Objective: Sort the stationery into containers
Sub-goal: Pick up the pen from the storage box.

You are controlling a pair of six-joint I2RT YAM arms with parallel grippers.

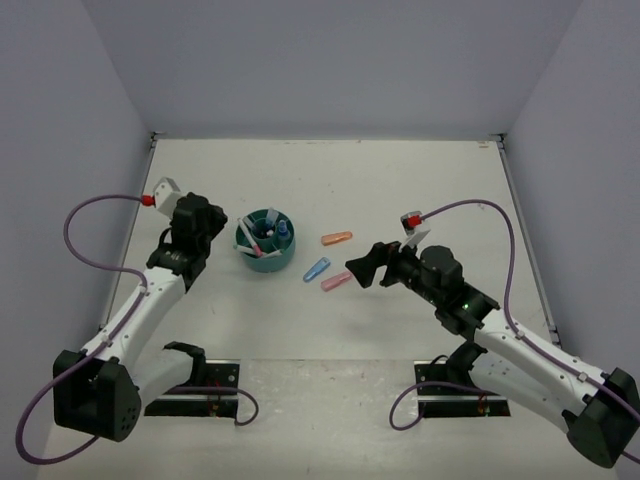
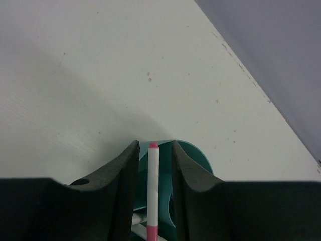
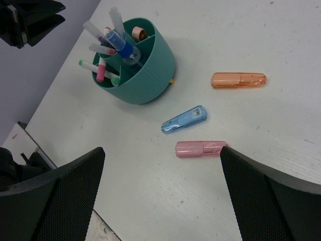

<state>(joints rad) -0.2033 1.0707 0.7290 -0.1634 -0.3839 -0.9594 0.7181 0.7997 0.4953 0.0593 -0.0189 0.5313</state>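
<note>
Mostly sorted: teal organizer (image 3: pixel 150 75), left of table (image 1: pixel 400 190) centre, holding pens (image 3: pixel 108 45). Empty right claw (image 3: pixel 161 150) spread wide; left claw (image 2: pixel 155 145) narrowly parted. Loose near table centre: orange marker (image 3: pixel 238 80), pink marker (image 3: pixel 200 148), blue marker (image 3: pixel 184 119). Between left jaws, white pen (image 2: pixel 154 191), seemingly untouched.

**A white bench with three plain walls**

The bench (image 1: pixel 320 330) is white and flat. A thin line (image 1: pixel 350 359) runs across it near the front. Three walls stand around it, all a soft grey-purple: the back wall (image 1: pixel 330 60), the left wall (image 1: pixel 60 120) and the right wall (image 1: pixel 590 130). A grey strip (image 1: pixel 526 235) lies along the right side of the bench, just beside the right wall. Up close, the bench has a few tiny dark spots (image 2: pixel 149 77) near its far edge.
</note>
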